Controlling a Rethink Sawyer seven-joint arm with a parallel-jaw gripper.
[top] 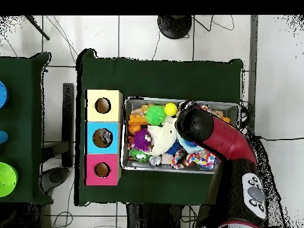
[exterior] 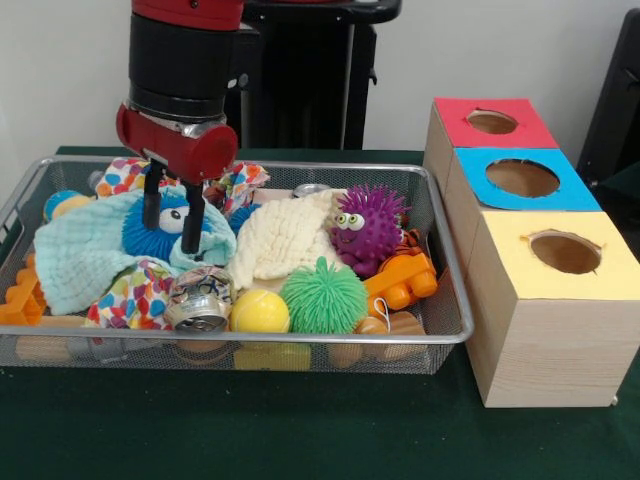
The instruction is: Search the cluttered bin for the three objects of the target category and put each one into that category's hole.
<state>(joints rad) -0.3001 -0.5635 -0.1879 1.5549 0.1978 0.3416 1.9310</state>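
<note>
My gripper (exterior: pixel 171 232) is above the wire bin (exterior: pixel 448 262) at its left side, open. Its two black fingers (exterior: pixel 152 205) hang over a blue spiky toy with eyes (exterior: pixel 168 222), which lies on a light blue cloth (exterior: pixel 75 255). A purple spiky toy (exterior: pixel 368 226) sits right of centre, with a green spiky ball (exterior: pixel 323 296) in front of it. Three boxes stand to the right, with a red-topped hole (exterior: pixel 491 122), a blue-topped hole (exterior: pixel 522 178) and a yellow-topped hole (exterior: pixel 565 251). In the overhead view the arm (top: pixel 205 132) hides the gripper.
Also in the bin are a cream cloth (exterior: pixel 275 240), a yellow ball (exterior: pixel 260 312), a crushed can (exterior: pixel 200 302), an orange block (exterior: pixel 402 280) and a dotted cloth (exterior: pixel 135 295). Overhead, the boxes (top: pixel 103 138) stand left of the bin (top: pixel 233 107).
</note>
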